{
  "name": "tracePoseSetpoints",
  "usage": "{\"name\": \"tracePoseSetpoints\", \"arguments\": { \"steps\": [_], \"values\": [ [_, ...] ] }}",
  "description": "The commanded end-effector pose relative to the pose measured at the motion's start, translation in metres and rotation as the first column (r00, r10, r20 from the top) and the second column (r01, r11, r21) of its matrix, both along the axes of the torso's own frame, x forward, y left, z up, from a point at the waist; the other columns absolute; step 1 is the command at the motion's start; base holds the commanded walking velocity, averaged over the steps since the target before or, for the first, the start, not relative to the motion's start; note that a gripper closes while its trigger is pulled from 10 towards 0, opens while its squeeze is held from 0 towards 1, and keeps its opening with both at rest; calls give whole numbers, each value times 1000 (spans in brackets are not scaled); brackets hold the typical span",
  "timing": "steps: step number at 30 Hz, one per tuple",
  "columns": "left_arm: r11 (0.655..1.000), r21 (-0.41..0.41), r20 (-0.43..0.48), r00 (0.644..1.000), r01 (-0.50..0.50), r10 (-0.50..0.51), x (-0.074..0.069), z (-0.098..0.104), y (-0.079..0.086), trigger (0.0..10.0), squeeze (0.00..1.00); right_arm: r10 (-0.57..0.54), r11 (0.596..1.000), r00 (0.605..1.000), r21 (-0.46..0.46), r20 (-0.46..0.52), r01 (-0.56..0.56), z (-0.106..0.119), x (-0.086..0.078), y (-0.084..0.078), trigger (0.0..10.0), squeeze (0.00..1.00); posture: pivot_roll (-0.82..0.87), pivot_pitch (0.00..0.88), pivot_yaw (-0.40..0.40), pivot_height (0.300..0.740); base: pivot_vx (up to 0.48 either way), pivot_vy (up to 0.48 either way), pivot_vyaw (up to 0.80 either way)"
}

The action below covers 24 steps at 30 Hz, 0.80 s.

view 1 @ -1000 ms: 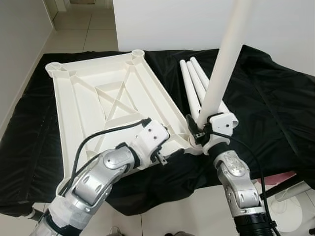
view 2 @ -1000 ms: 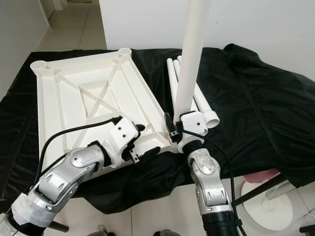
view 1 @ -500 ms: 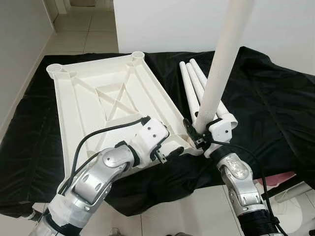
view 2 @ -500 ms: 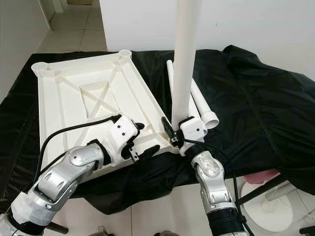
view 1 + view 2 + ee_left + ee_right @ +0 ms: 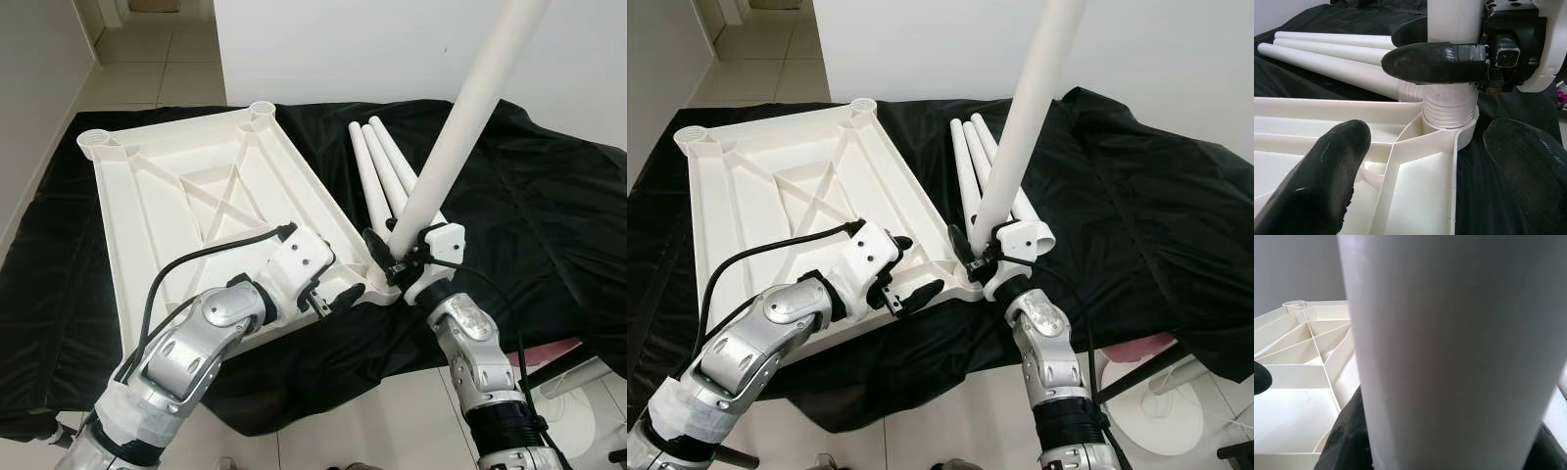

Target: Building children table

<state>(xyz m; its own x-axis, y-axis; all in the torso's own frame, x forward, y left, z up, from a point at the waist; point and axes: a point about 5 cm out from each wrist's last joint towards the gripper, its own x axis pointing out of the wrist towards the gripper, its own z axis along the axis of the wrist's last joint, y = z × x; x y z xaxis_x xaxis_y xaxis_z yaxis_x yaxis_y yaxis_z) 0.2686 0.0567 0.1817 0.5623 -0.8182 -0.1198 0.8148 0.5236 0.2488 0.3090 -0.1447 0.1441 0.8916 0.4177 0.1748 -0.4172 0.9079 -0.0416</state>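
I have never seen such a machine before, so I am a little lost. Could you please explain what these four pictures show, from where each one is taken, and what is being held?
This is a humanoid robot with two silver arms; each ends in a gripper with two black fingers. The two wide pictures come from a stereo camera on its head, looking down. The two close pictures come from cameras on its wrists.

A black cloth covers the surface. On it lies a white plastic tabletop, upside down, so its ribs and round corner sockets show. Beside it lie three spare white table legs.

The right gripper is shut on a fourth table leg, which leans a little, its ribbed end sitting in the near corner socket. The left gripper is open, at the tabletop's near edge beside that socket.
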Motion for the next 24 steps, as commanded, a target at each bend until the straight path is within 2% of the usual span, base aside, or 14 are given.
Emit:
{"name": "tracePoseSetpoints", "arguments": {
  "steps": [1, 15, 16, 17, 20, 21, 24],
  "values": [
    [998, 2, -9, 998, 57, -57, -3, 2, -3, 10000, 0, -27, 999, 976, -24, -217, 22, -43, -6, -4, 10000, 0, -27, 116, -21, 740, 0, 0, 0],
    [999, 4, -8, 999, 48, -48, -2, 2, -1, 10000, 0, -69, 998, 980, -16, -186, 67, -39, -10, 4, 10000, 0, -19, 112, -29, 740, 0, 0, 0],
    [999, 9, -10, 999, 47, -47, -3, 1, 0, 10000, 0, -125, 990, 974, 48, -190, 136, -37, -12, 10, 10000, 0, -12, 107, -32, 740, 0, 0, 0],
    [999, 9, -10, 999, 47, -47, -3, 1, 0, 10000, 0, -125, 990, 974, 48, -190, 136, -37, -12, 10, 10000, 0, -12, 107, -32, 740, 0, 0, 0],
    [999, 15, -10, 999, 46, -46, -4, 1, 0, 10000, 0, -312, 933, 935, 132, -167, 335, -27, -21, 29, 10000, 0, 0, 98, -40, 740, 0, 0, 0],
    [999, 15, -10, 999, 46, -46, -4, 1, 0, 10000, 0, -312, 933, 935, 132, -167, 335, -27, -21, 29, 10000, 0, 0, 98, -40, 740, 0, 0, 0],
    [999, 17, -8, 999, 45, -45, -4, 0, 0, 10000, 0, -430, 883, 892, 145, -138, 447, -16, -23, 31, 10000, 0, 13, 92, -63, 740, 0, 0, 0]
  ]
}}
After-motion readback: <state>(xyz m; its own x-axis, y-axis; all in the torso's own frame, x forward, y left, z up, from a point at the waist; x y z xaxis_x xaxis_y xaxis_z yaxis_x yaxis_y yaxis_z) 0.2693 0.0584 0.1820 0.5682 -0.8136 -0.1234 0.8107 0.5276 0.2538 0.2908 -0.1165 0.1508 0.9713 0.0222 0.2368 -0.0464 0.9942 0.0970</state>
